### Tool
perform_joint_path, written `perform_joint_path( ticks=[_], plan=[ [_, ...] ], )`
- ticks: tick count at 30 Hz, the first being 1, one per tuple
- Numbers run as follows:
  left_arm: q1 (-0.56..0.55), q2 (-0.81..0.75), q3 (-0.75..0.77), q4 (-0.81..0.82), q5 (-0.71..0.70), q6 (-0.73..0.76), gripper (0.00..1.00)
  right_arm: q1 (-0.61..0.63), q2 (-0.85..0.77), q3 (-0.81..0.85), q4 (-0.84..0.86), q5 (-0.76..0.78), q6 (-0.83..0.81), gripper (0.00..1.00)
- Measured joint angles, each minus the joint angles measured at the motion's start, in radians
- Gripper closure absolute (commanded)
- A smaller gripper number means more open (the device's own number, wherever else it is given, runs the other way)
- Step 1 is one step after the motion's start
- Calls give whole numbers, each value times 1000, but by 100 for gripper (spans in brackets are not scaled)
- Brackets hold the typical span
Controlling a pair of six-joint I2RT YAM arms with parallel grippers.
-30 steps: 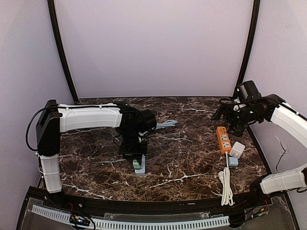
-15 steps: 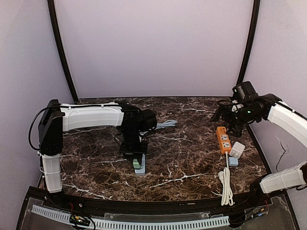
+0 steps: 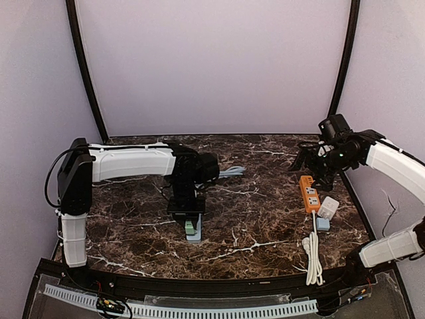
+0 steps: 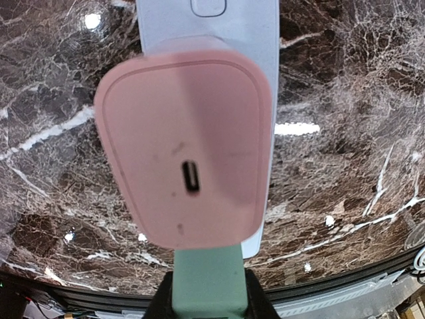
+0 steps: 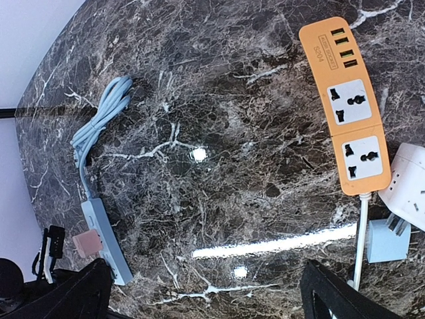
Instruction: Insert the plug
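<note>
Nearest you, on the right of the table (image 3: 265,219), the white cord (image 3: 312,256) lies looped. Left of centre, your left fingers (image 4: 255,302) are clamped on the green plug (image 4: 207,289). The plug sits over the near end of the light blue power strip (image 5: 109,251), right beside the pink charger (image 4: 186,173) standing on it. You cannot tell whether its pins are seated. Further back on the right, a small blue adapter (image 3: 323,224) lies just beside a white adapter (image 3: 328,208), both next to the orange power strip (image 3: 309,193). A bundled blue cable (image 3: 229,173) lies beyond the left arm. Farthest, your right fingers (image 5: 332,296) stand wide apart, empty, above the far end of the orange power strip.
</note>
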Motion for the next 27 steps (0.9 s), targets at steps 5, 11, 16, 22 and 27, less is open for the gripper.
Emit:
perform_joint_path(
  ticks=[5, 11, 16, 22, 27],
  plan=[
    [0, 0, 0, 1, 1, -10, 99, -3, 9, 0, 0, -8, -3, 1],
    [0, 0, -4, 6, 3, -8, 99, -3, 11, 0, 0, -18, -10, 1],
    [0, -5, -14, 18, 5, 9, 99, -3, 11, 0, 0, -17, -13, 1],
    [3, -16, -35, 39, 18, 44, 99, -3, 11, 0, 0, -16, -13, 1],
    [8, -21, -47, 49, 32, 89, 99, -3, 11, 0, 0, -15, -13, 1]
  ],
)
